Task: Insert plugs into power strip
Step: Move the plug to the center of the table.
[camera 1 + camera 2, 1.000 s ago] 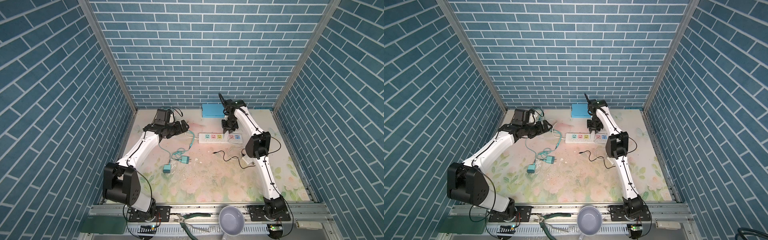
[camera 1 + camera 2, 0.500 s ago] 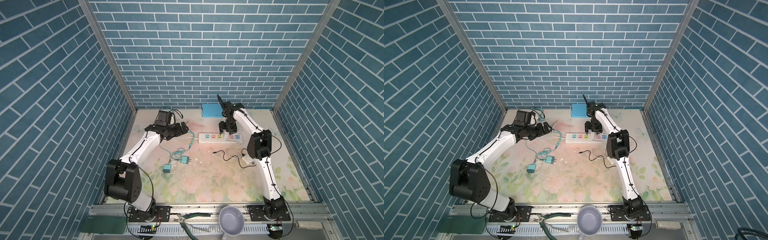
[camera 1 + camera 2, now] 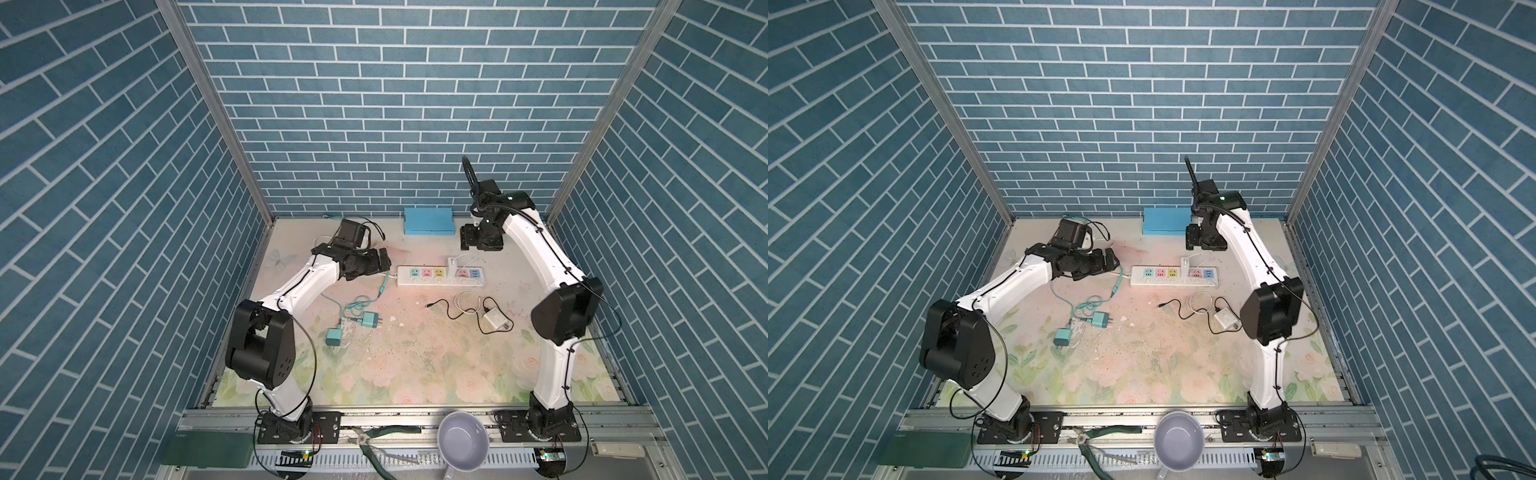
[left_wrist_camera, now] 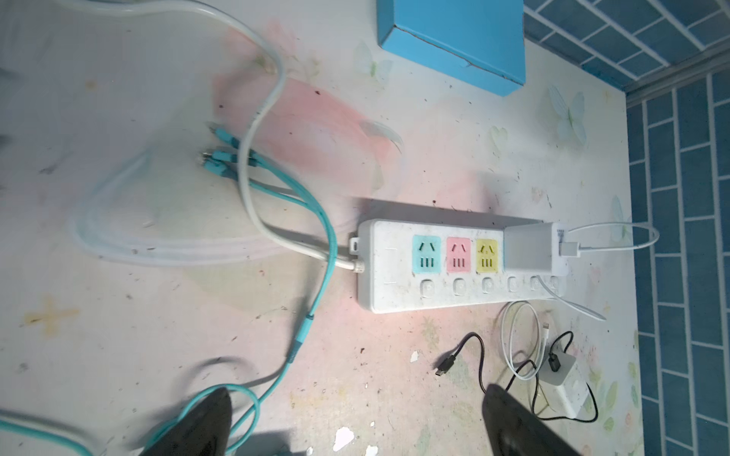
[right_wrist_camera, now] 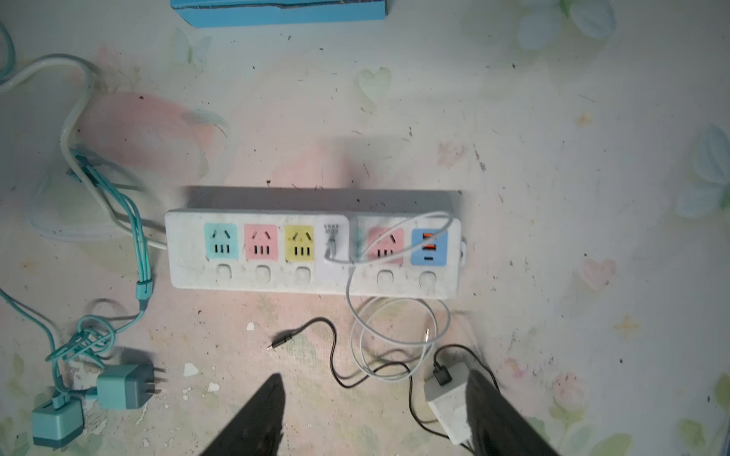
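three end sockets on power strip clear, white cable draped across pink socket

Flower-printed table carries everything: a blue box against the back wall, the power strip lying just in front, two teal plugs close together on the left, a white plug trailing a black cable on the right

Left arm and right arm have white shells, black joints, thin black cables, black bases.

Matt plastic power strip; cardboard box.
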You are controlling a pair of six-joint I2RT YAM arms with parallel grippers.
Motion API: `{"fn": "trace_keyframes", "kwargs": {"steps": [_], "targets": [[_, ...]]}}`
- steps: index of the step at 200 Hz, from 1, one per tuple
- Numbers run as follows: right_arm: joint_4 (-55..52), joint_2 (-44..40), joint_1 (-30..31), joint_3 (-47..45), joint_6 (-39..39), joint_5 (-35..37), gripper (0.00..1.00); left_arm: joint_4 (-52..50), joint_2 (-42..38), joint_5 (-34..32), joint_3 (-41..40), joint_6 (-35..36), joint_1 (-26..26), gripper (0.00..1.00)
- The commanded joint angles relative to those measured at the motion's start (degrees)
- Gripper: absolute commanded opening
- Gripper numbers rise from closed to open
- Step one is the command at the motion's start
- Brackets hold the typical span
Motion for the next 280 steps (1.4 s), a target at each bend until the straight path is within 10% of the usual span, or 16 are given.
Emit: {"fn": "trace_keyframes", "kwargs": {"steps": [1, 59, 136, 197, 235, 280], "targets": [[2.83, -6.43, -0.76, -11.22, 3.01, 1.91, 0.72, -4.58, 2.12, -1.45, 4.21, 1.62, -3.48, 1.00], [11.36, -24.34, -3.43, -43.26, 7.68, -2.19, 0.70, -7.94, 3.25, -0.87, 9.48, 1.78, -12.20, 0.99], [19.40, -34.97, -12.31, -58.75, 10.27, -2.15, 0.71, -10.14, 15.12, 7.52, 19.41, 7.92, -22.41, 0.98], [27.71, -40.44, -27.10, -64.94, 10.73, -13.43, 0.72, -34.20, 37.10, 7.81, 54.38, 28.28, -30.33, 0.98], [31.96, -42.60, -30.82, -67.24, 11.94, -16.64, 0.72, -47.31, 54.75, 8.56, 83.44, 29.20, -33.43, 0.98], [36.78, -42.40, -34.03, -69.49, 14.21, -24.77, 0.67, -29.51, 49.91, 6.12, 66.32, 27.24, -35.44, 0.98]]}}
